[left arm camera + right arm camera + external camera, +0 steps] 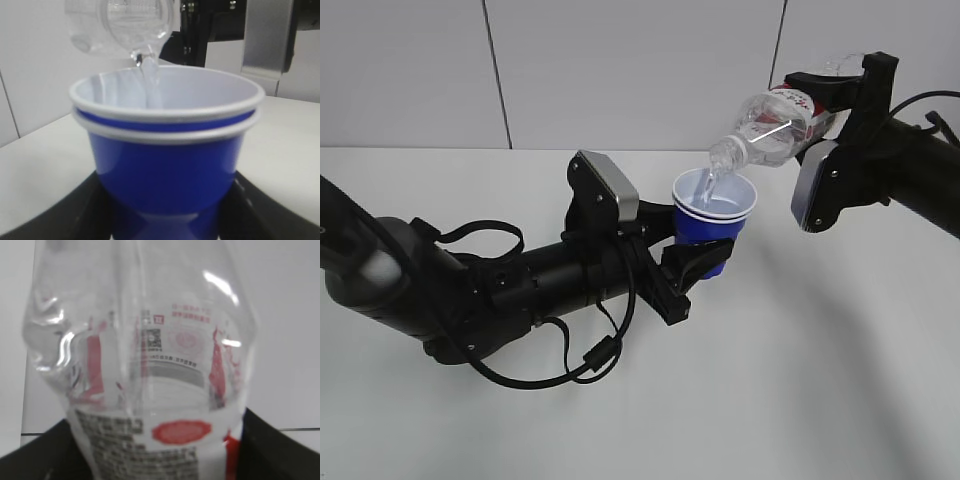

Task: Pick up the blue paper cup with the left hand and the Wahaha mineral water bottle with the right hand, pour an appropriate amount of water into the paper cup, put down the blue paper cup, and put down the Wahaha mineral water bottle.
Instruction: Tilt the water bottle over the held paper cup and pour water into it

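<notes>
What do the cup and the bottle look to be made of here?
Blue paper cup: likely coated paper, going by its matte blue wall, white inside and rolled, doubled rim, though thin plastic is possible. Wahaha mineral water bottle: clear thin plastic with glossy glints, ribbing and a printed red-and-white label.

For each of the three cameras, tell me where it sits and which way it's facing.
Exterior: slants down at the table; both arms show, left pincer holding the blue cup, right pincer tilting the bottle.
Left wrist: behind the cup, level; dark fingers low.
Right wrist: up against the bottle; dark fingers at the corners.
Shared: exterior and left wrist both show water entering the cup.
</notes>
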